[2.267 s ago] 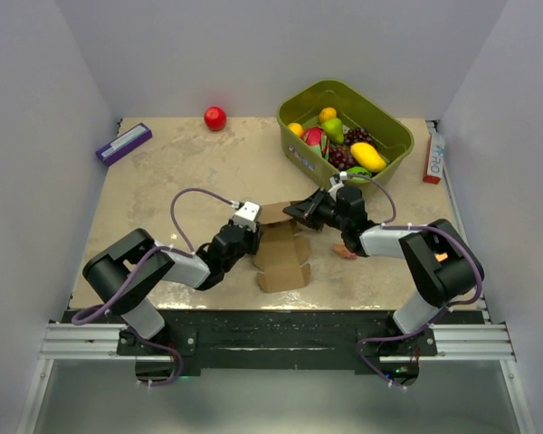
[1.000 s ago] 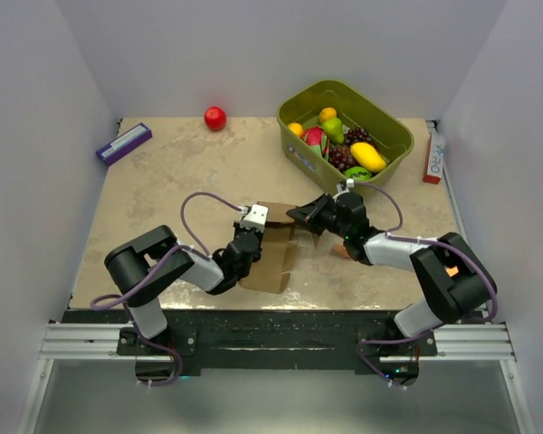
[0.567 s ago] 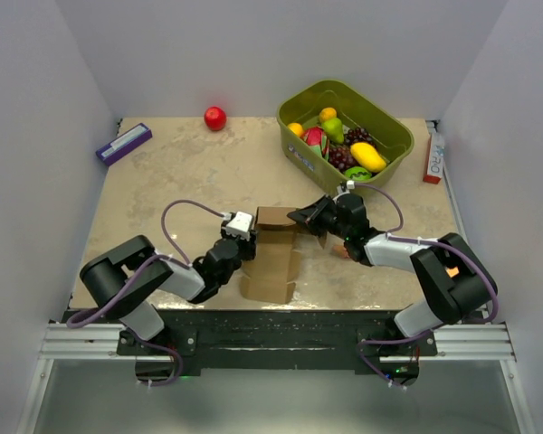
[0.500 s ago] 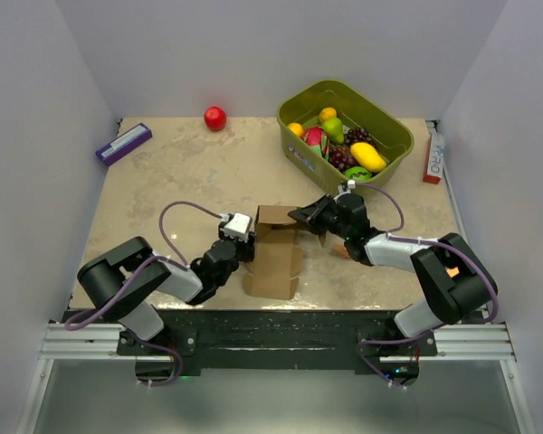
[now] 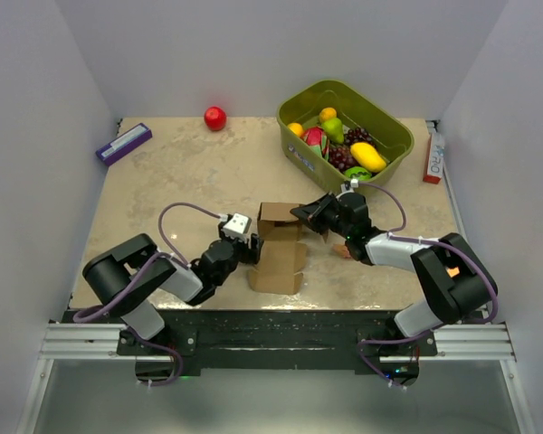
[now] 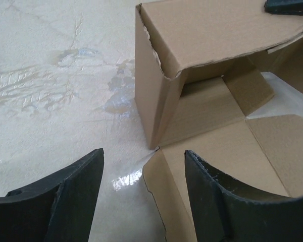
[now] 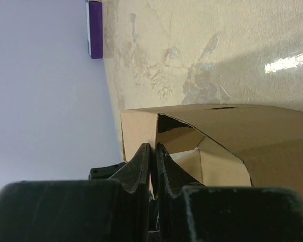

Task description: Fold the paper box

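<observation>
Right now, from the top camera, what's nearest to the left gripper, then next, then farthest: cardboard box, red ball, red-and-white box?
1. paper box, just ahead of the left gripper.
2. red ball, far back, left of centre.
3. red-and-white box, far right edge.

Soft, even overhead light is filling all 3 views, casting only faint shadows. The table is throwing back wet-looking glare patches (brightest in the right wrist view). The fingers of the left gripper are blurring in the foreground; the paper box is showing sharp, its inside shading darker.
</observation>
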